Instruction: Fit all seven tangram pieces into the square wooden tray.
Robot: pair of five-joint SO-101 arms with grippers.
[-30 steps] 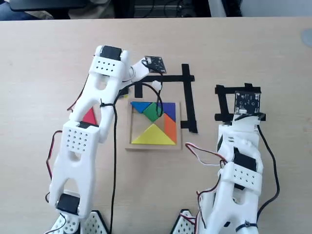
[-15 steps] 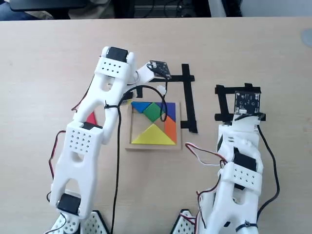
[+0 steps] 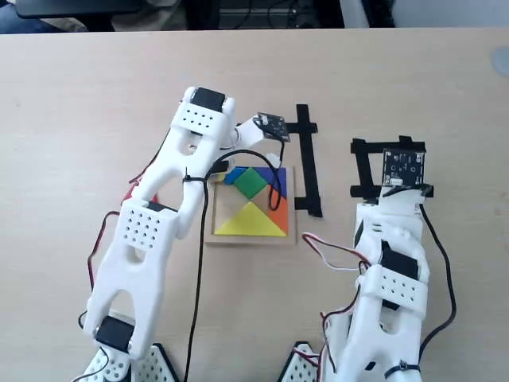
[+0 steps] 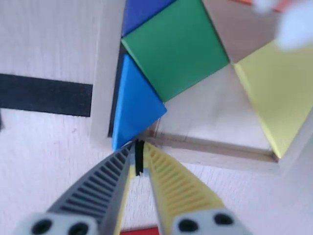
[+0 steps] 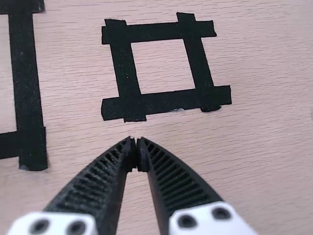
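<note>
Seen from above, a wooden tray [image 3: 211, 236] sits mid-desk [image 3: 87, 87] with a long strip of black tape [image 3: 306, 163] at its right. In the tray lie a yellow triangle [image 3: 250, 220], a green square [image 3: 253, 185], an orange piece [image 3: 278, 212] and blue pieces along the far side. The left arm stretches over the tray's far left corner. A red piece [image 3: 130, 196] peeks out from under that arm, on the desk well left of the tray.

The left pincer [image 4: 138, 156] is closed, its tips at the tray's corner, just beside the tip of a light blue triangle [image 4: 134, 107]. That tip overlaps the rim.

The right pincer [image 5: 134, 147] is closed on nothing, above bare desk just beside a small tape square [image 5: 122, 63].
</note>
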